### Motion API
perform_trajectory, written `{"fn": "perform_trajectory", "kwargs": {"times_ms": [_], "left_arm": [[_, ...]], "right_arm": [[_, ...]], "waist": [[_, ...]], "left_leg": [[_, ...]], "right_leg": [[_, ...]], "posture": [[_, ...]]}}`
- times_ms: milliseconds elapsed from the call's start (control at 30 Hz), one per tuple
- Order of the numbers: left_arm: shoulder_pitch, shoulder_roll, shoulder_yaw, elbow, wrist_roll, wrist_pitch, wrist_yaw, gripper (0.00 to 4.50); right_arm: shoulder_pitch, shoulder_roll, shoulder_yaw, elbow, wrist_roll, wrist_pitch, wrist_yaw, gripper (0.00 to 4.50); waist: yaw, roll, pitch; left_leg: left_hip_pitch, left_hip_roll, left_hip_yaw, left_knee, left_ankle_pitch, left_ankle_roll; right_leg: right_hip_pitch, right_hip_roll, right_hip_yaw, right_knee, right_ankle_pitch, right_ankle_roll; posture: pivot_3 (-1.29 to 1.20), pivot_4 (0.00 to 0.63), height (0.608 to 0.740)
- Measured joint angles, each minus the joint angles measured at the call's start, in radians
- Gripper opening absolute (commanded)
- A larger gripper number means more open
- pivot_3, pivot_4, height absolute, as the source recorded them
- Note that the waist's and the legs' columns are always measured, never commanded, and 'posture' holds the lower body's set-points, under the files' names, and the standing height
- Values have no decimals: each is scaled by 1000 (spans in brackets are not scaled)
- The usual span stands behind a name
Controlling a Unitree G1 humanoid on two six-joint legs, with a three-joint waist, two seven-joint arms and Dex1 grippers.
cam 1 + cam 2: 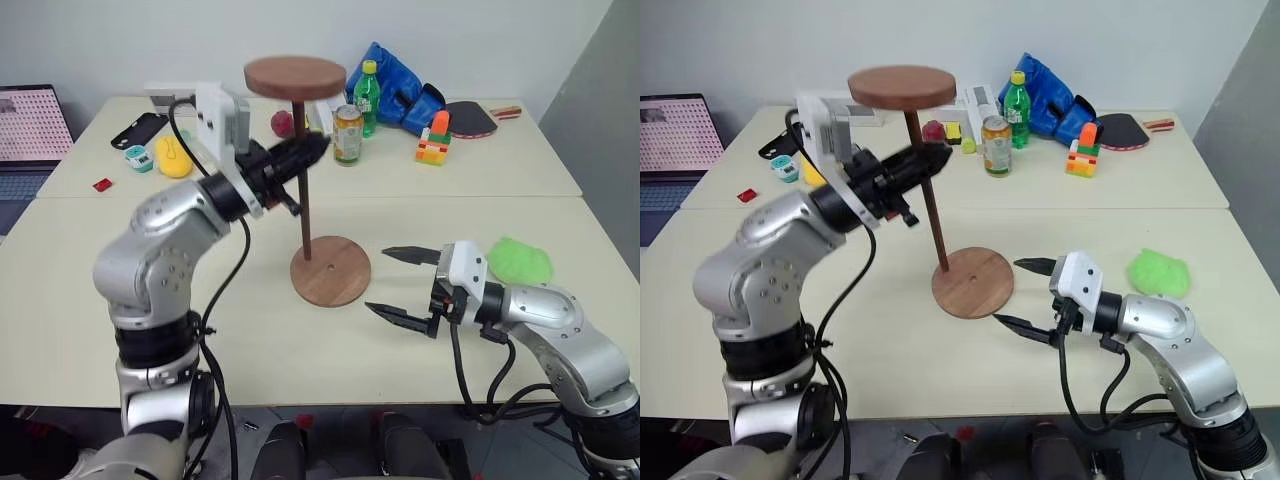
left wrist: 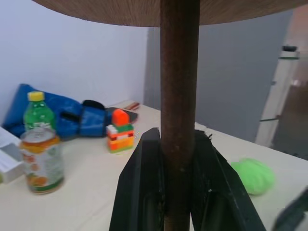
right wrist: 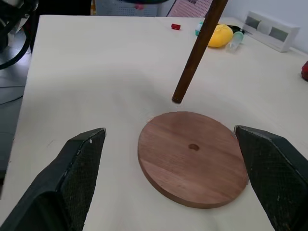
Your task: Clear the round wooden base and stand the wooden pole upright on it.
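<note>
The wooden pole (image 1: 304, 205) stands nearly upright in the air, its small disc (image 1: 295, 76) at the top. My left gripper (image 1: 303, 153) is shut on the rod's upper half; its black fingers (image 2: 139, 192) clamp the rod (image 2: 179, 96) from both sides. The rod's bare lower end (image 3: 177, 98) hangs over the left part of the round wooden base (image 1: 330, 270), not over the centre hole (image 3: 193, 147). The base lies flat on the table with nothing on it. My right gripper (image 1: 378, 280) is open above the table just right of the base, its fingers (image 3: 72, 178) wide apart and holding nothing.
A green fluffy lump (image 1: 520, 260) lies to the right, behind my right arm. Along the back of the table stand a can (image 1: 347, 135), a green bottle (image 1: 367, 98), a blue bag (image 1: 400, 85), a brick toy (image 1: 433, 138), a paddle (image 1: 470, 118) and a yellow object (image 1: 173, 157). A laptop (image 1: 30, 130) sits far left.
</note>
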Motion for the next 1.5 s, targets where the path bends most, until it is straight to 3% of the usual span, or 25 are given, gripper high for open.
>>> {"fn": "perform_trajectory", "kwargs": {"times_ms": [267,467,933,1500], "left_arm": [[125,51,-66,28,45,-195,-79,273],[106,13,-113,117,70,-292,-76,273],[77,-39,-169,222,112,-405,-54,273],[70,-88,-193,277,140,-482,-32,273]], "right_arm": [[50,-44,1,-4,23,26,35,4500],[54,-44,2,-5,-2,40,5,4500],[73,-31,-21,-47,30,180,-101,4500],[82,-31,-20,-85,34,235,-119,4500]], "waist": [[5,0,0],[8,0,0],[10,0,0],[13,0,0]], "left_leg": [[0,-1,-1,2,-1,3],[-1,-1,-2,3,-2,3],[-1,-1,-2,3,-2,3],[-1,-1,-2,3,-2,3]], "right_leg": [[1,0,-1,0,0,0],[1,0,-2,-1,0,0],[1,1,-2,0,0,0],[1,1,-2,-1,0,0]], "posture": [[0,150,740],[0,150,740],[0,150,740],[0,150,740]]}}
